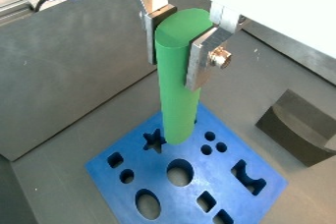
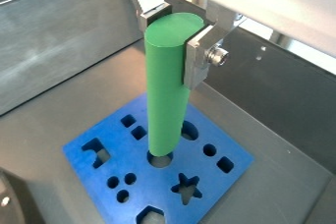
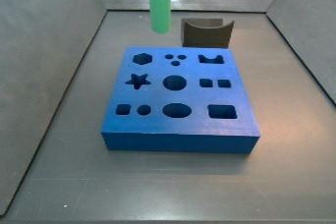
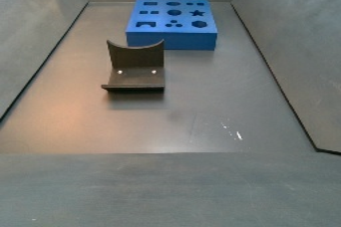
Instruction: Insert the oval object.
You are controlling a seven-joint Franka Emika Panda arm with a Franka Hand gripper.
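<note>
The tool (image 1: pixel 184 39) is clenched on the oval object (image 1: pixel 178 81), a long bright green rod. Both wrist views show the silver fingers (image 1: pixel 205 59) pressing on the rod's top part, one on each side. The rod hangs straight down from the tool.

Below the tool lies the blue block (image 1: pixel 197 169) with many cut-out shapes: a star, circles, ovals and squares. In a wrist view the rod's low end (image 2: pixel 160 149) sits right over a round hole in the block, but it is hard to tell if it touches the block.

A side view shows only the lower part of the rod (image 3: pixel 160 2), up in the air above the far side of the blue block (image 3: pixel 178 100). The tool itself is cut off there. The same view shows the dark grey curved block (image 3: pixel 207 31) behind the blue one.

In the other side view, the blue block (image 4: pixel 176 23) is far back and the curved block (image 4: pixel 135 67) stands alone on the grey table (image 4: pixel 200 121). Only a small green bit of the rod shows there, at the top edge.
</note>
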